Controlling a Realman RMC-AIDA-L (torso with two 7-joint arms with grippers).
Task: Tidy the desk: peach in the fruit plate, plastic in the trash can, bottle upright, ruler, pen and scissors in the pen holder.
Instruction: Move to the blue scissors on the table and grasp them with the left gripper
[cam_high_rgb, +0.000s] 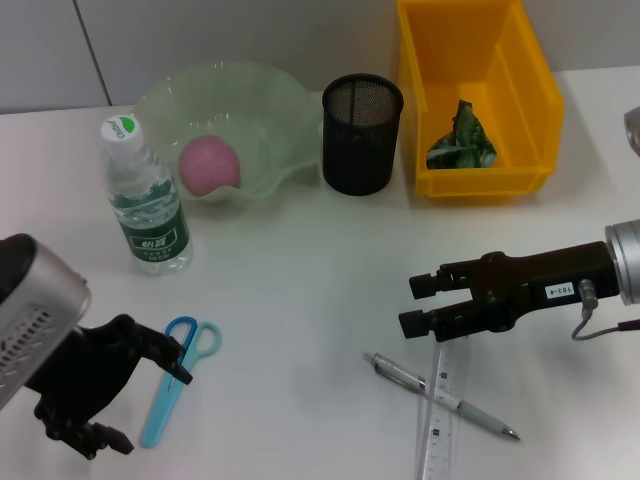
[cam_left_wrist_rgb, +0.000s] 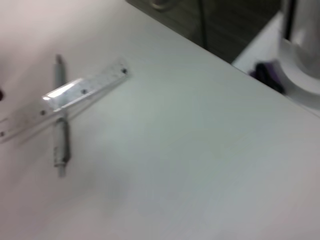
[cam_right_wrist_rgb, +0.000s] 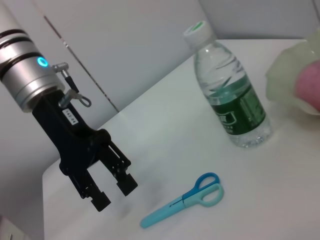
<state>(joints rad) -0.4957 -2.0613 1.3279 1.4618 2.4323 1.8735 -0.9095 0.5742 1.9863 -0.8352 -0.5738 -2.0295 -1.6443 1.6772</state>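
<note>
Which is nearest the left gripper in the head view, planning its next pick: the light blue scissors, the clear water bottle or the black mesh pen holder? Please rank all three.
1. The light blue scissors, on the white desk right beside the open left gripper.
2. The clear water bottle, upright behind them.
3. The black mesh pen holder, far back toward the robot's right.

Not much extra here tbh. Behind the desk (cam_high_rgb: 300, 260) there's a plain grey wall (cam_high_rgb: 220, 30) with a thin dark seam (cam_high_rgb: 92, 50) running down it. At the desk's right edge something shiny and grey (cam_high_rgb: 632, 130) pokes in, can't tell what. Beyond the desk's edge sits a blurry white base (cam_left_wrist_rgb: 300, 75) with a small purple thing (cam_left_wrist_rgb: 265, 72) right beside it.
</note>
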